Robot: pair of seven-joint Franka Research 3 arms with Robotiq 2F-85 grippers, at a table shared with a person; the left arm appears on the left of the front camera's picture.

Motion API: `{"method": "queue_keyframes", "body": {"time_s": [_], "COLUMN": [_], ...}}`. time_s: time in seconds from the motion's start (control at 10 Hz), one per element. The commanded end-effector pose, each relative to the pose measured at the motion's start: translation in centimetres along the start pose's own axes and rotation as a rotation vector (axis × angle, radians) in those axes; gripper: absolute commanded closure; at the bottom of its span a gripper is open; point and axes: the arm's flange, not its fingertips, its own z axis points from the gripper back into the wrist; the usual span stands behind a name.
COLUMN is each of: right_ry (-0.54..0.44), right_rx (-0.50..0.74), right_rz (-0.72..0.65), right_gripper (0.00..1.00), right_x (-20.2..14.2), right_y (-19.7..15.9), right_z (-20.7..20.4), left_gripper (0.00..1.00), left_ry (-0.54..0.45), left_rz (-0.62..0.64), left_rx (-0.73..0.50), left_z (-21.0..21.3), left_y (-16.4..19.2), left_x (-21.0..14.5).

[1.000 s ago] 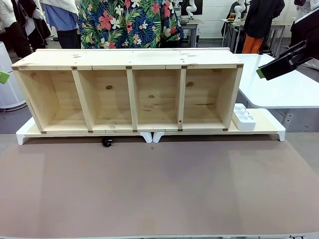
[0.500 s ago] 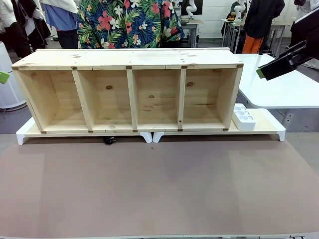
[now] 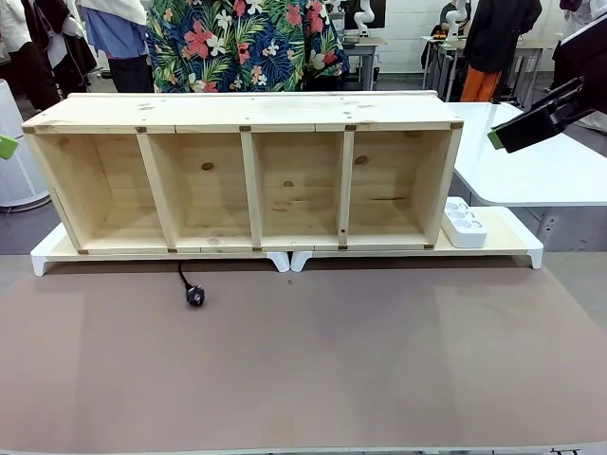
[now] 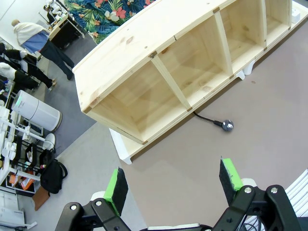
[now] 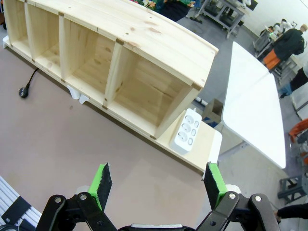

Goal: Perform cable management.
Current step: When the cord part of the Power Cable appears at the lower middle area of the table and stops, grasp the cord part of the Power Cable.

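Note:
The cable [image 3: 182, 277] is a thin black cord that comes out from under the wooden shelf [image 3: 247, 171] and ends in a round black plug [image 3: 195, 297] lying on the brown mat. The white power strip [image 3: 464, 224] sits on the white riser, against the shelf's right end. In the left wrist view my left gripper [image 4: 173, 180] hangs open high above the mat, with the plug [image 4: 227, 125] ahead of it. My right gripper [image 5: 158, 179] is also open and holds nothing, well above the power strip [image 5: 187, 128]. The cable [image 5: 29, 81] shows at the right wrist view's far left.
A person in a floral shirt [image 3: 247, 43] stands behind the shelf. The shelf rests on two white risers [image 3: 493, 248]. A white table [image 3: 541, 161] stands at the right. The brown mat [image 3: 313, 360] stretches bare across the near side. Other people stand farther off.
The plug has slid out from under the shelf's front edge onto the mat, with a short length of cord now showing. Neither gripper has moved.

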Motion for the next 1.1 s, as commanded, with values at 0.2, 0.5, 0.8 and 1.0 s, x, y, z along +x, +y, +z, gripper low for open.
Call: {"method": "queue_keyframes", "body": {"time_s": [0.2, 0.5, 0.8, 1.0], "right_ry": [0.0, 0.0, 0.0, 0.0], "right_rx": [-0.002, -0.002, -0.002, -0.002], "right_rz": [0.0, 0.0, 0.0, 0.0], "right_gripper": [0.0, 0.0, 0.0, 0.0], "right_x": [-0.03, -0.03, -0.03, -0.03], "right_y": [-0.1, -0.1, -0.1, -0.1], "right_z": [0.01, 0.01, 0.01, 0.01], "left_gripper": [0.0, 0.0, 0.0, 0.0], "left_ry": [-0.002, -0.002, -0.002, -0.002], "left_rz": [0.002, 0.002, 0.002, 0.002], "left_rx": [-0.001, -0.001, -0.001, -0.001], "left_z": [-0.02, -0.02, -0.02, -0.02], "left_y": [0.09, 0.09, 0.09, 0.09], "left_x": [0.01, 0.01, 0.01, 0.01]}}
